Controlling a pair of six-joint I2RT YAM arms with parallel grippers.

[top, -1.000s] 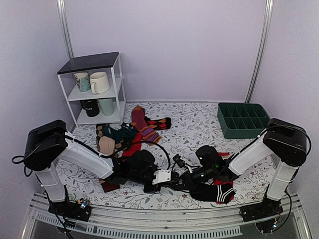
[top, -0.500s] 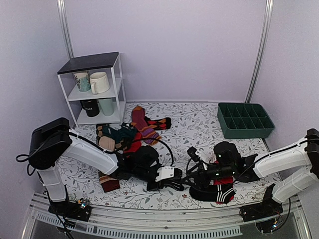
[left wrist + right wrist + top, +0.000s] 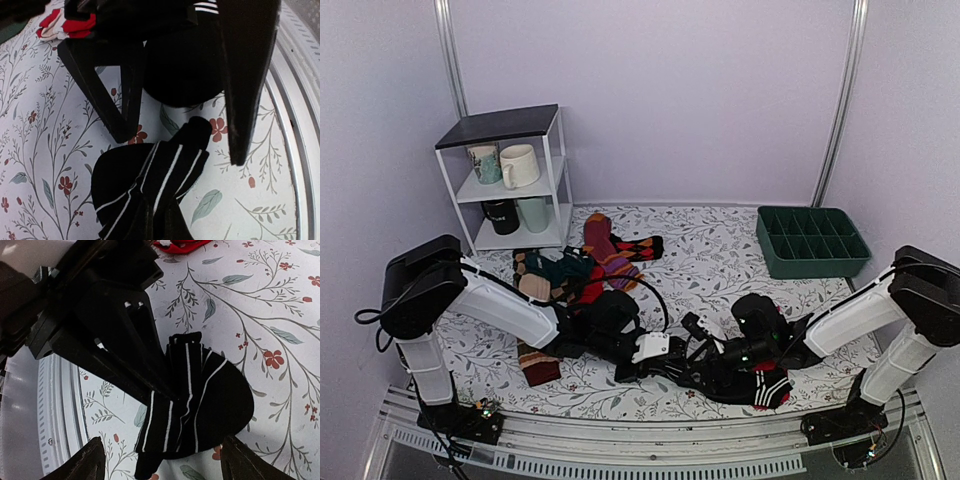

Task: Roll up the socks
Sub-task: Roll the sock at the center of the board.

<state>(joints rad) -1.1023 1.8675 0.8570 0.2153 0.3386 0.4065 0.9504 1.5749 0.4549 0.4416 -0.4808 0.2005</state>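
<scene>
A black sock with thin white stripes [image 3: 145, 182] lies bunched on the floral cloth near the front edge, and shows in the right wrist view as the sock [image 3: 205, 397]. My left gripper [image 3: 155, 215] is shut on its near end. The right gripper [image 3: 162, 452] hangs open just above it, one dark fingertip on each side. In the left wrist view the right gripper's fingers [image 3: 245, 90] stand wide apart over the sock's far tip. From above, the left gripper [image 3: 670, 368] and right gripper [image 3: 700, 366] meet at the table's front centre; the sock between them is hard to make out.
A black sock with a white-striped end [image 3: 768, 385] lies under the right arm. A heap of coloured socks [image 3: 585, 265] sits behind the left arm. A white shelf with mugs [image 3: 510, 185] stands back left, a green divided tray [image 3: 810, 240] back right. A metal rail [image 3: 650, 455] runs along the front.
The right gripper opened, drew back to the right, then came back low over the sock. The left gripper stayed shut on the sock and shifted slightly right.
</scene>
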